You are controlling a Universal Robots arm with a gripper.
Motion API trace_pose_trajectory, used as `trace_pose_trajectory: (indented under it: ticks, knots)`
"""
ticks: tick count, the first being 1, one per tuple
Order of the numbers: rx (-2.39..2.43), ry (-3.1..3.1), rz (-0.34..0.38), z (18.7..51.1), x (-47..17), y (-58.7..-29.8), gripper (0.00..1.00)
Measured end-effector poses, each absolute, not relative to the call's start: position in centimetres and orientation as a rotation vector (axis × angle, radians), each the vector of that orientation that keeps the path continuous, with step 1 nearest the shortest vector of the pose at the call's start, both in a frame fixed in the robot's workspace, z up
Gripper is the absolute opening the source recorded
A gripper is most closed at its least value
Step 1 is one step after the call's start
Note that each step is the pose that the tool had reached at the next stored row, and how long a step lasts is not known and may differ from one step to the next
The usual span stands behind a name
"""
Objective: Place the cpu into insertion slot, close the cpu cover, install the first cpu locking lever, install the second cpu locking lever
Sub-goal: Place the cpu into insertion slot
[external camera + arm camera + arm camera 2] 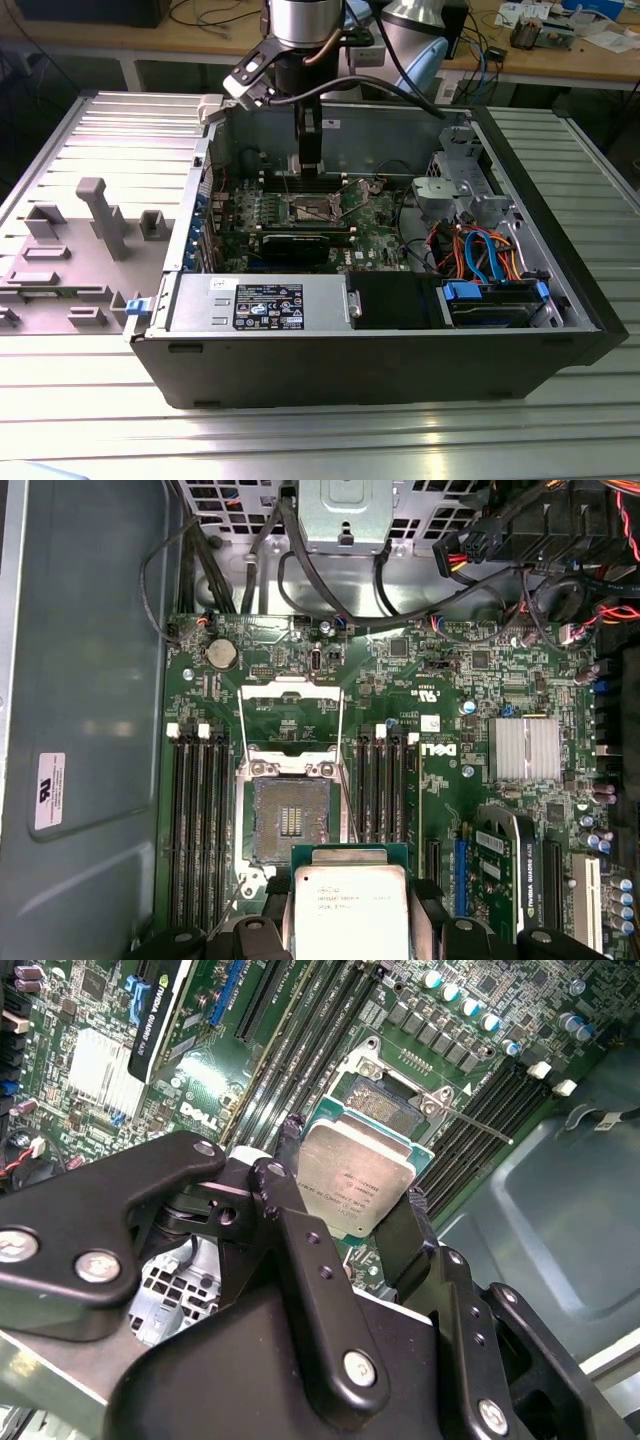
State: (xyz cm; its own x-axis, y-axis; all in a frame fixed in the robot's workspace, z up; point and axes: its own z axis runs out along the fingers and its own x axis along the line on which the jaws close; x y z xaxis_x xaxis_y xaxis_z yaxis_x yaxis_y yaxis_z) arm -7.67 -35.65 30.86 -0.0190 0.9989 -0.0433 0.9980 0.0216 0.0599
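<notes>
My gripper (352, 1168) is shut on the cpu (358, 1182), a flat silvery square chip pinched by two opposite edges between black fingers (288, 1132). In the first wrist view the cpu (348, 915) hangs just off one edge of the insertion slot (290, 820), whose dark pin field lies bare inside its silver rim. The cpu cover (291, 712) is swung open, tilted up beyond the slot. Thin wire levers (346, 785) stand released along the slot's sides. In the exterior view the gripper (308, 168) reaches down into the open computer case above the green board.
Memory slots (200, 820) flank the socket on both sides. A graphics card (505, 870) and a finned heatsink (525, 748) lie to one side. The case walls, a power supply (260, 300) and a drive bay with cables (495, 295) ring the board. A grey fixture tray (90, 235) sits at the exterior view's left.
</notes>
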Motion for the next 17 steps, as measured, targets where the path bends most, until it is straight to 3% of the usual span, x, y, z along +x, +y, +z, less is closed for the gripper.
trace_pose_trajectory:
  ticks: [17]
  knots:
    - [2.148, 2.192, 0.019, 30.25, -7.67, -35.65, 0.55]
